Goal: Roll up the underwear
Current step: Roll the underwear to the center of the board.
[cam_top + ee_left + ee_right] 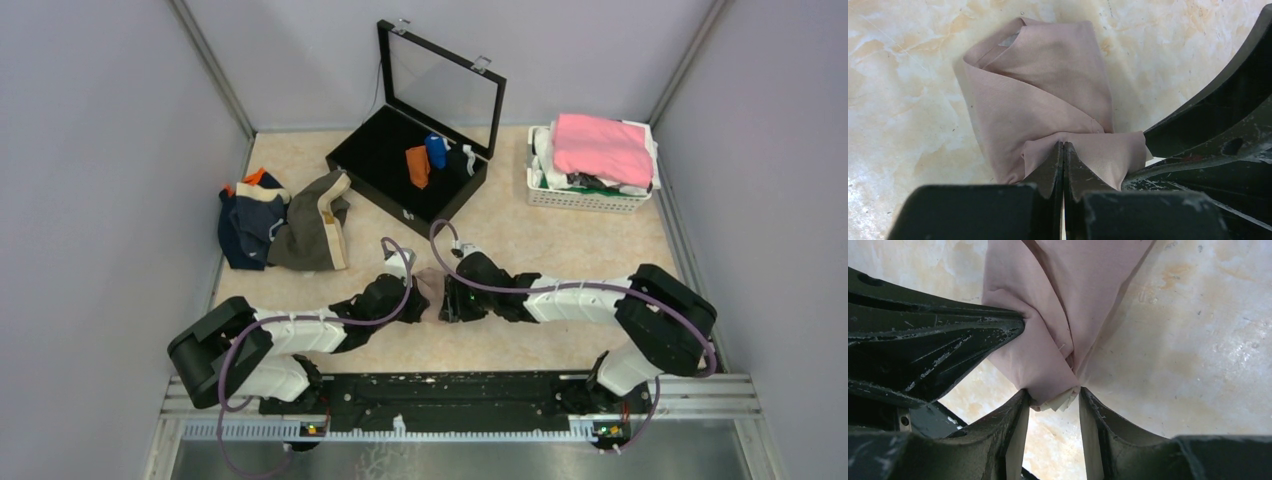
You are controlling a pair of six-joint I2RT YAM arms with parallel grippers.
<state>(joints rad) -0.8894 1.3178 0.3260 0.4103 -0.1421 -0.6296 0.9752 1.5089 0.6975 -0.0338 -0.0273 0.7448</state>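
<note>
A pale pink-beige underwear [432, 288] lies partly rolled on the table between my two grippers. In the left wrist view it is a folded bundle [1043, 100], and my left gripper [1063, 146] is shut on its near flap. In the right wrist view the cloth [1048, 315] narrows to a bunched end, and my right gripper [1053, 392] is closing on that end between its fingertips, jaws a little apart. Both grippers meet at mid-table, the left [415, 292] and the right [450, 295]. More underwear lies in a pile at the left: navy [245, 225] and olive-brown [315, 225].
An open black box [370, 160] with a glass lid stands at the back, holding a rolled orange piece [418, 166] and a blue one [436, 150]. A white basket [590, 195] at the back right holds a bright pink cloth [600, 145]. Grey walls enclose the table.
</note>
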